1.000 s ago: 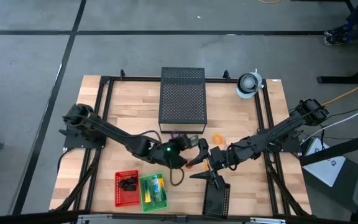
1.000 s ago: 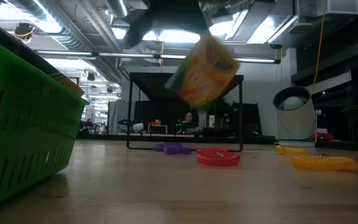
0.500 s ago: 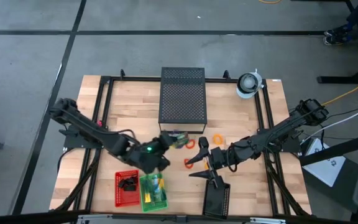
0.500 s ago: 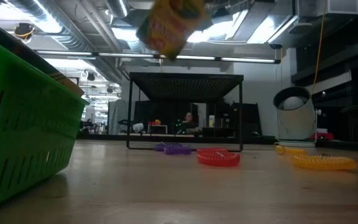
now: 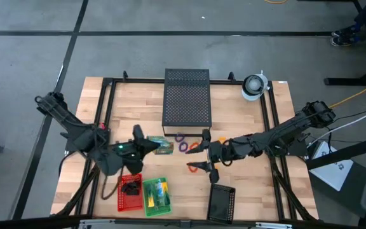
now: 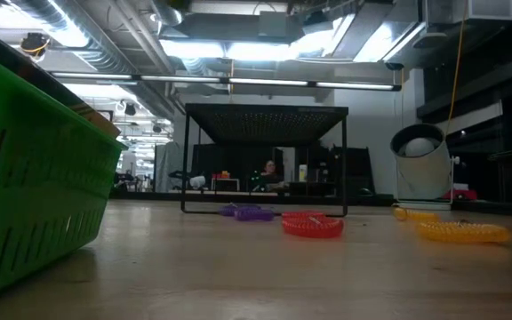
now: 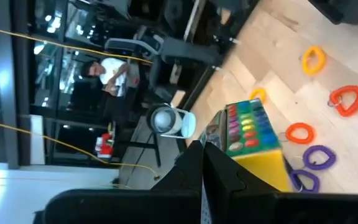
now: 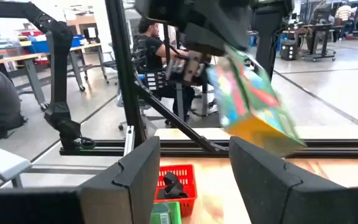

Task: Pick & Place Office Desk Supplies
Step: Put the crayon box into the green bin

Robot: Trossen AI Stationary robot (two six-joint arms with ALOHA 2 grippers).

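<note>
At the table's near edge stand a red basket (image 5: 129, 193) holding black clips (image 5: 131, 187) and, touching its right side, a green basket (image 5: 157, 196) in which a crayon box (image 5: 159, 191) already lies; a small black perforated tray (image 5: 221, 203) sits apart to the right. Just beyond the baskets, the left gripper (image 5: 146, 145) is pinched shut on a second yellow-and-green crayon box (image 5: 162, 145), held clear of the wood; the right wrist view shows the same crayon box (image 8: 253, 109) airborne and tilted, with the red basket (image 8: 178, 183) below and behind it. The step in hand is judged to be the handover of this box to the right gripper. The next move calls for bringing the box and the right gripper together, then closing the right fingers on it before the left ones part. In the high view the box's long axis runs roughly left to right across the table, its free end pointing toward the right arm; the left wrist view shows its open crayon face (image 7: 248, 126) directed back toward the wrist camera. The right gripper (image 5: 200, 152) waits near mid-table with its fingers spread and nothing between them. Close beside it lie purple rings (image 5: 182, 142) and an orange ring (image 5: 194, 147); another orange ring (image 5: 222, 140) lies slightly farther. Beyond stands the large black perforated box (image 5: 186, 102), and at the far right corner a white round object (image 5: 255, 86).
</note>
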